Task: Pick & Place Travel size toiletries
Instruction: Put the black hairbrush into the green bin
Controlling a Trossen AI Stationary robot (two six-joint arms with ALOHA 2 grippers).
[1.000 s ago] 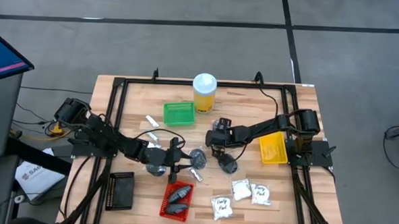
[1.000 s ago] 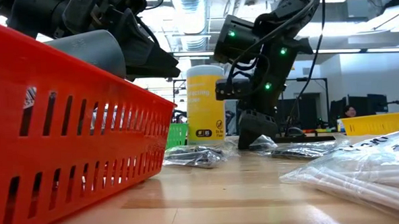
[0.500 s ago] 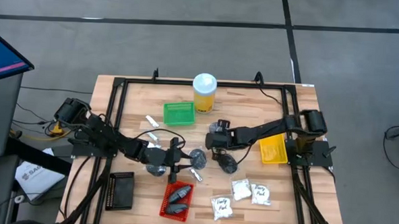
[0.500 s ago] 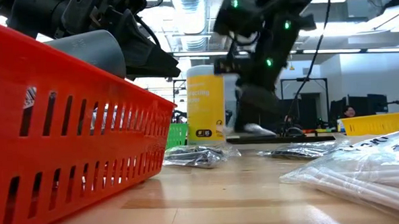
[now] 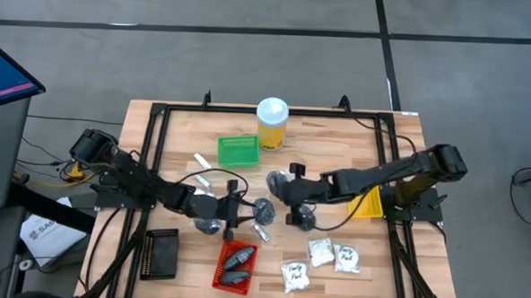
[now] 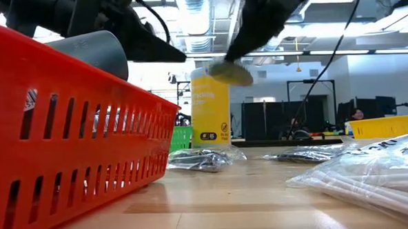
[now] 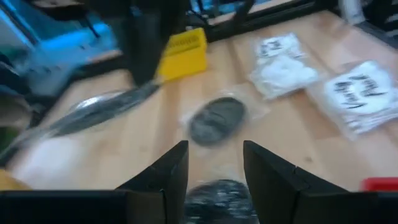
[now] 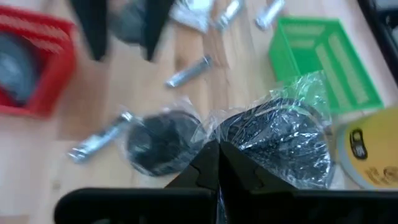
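The right gripper [image 8: 217, 163] has its jaws pressed together on the clear wrapper of a dark grey puck [image 8: 283, 146], which hangs lifted off the table near the middle, just in front of the green tray [image 5: 237, 150] and the yellow jar [image 5: 272, 122]; in the low view the puck [image 6: 231, 72] shows as a blurred disc in the air beside the jar [image 6: 210, 107]. The left gripper [image 7: 213, 167] reaches in from the left with its jaws apart and empty, well above another wrapped puck [image 7: 217, 198] on the table. Beyond it on the wood lies a third wrapped puck [image 7: 216, 119]. White sachets [image 5: 333, 254] with dark print lie together at the near right of the table, and thin silvery tubes [image 5: 202, 161] lie left of the green tray. The red tray [image 5: 234, 265] at the near middle holds dark items, the black tray [image 5: 160, 253] sits to its left, and the yellow tray [image 5: 365, 202] is at the right under the right arm.
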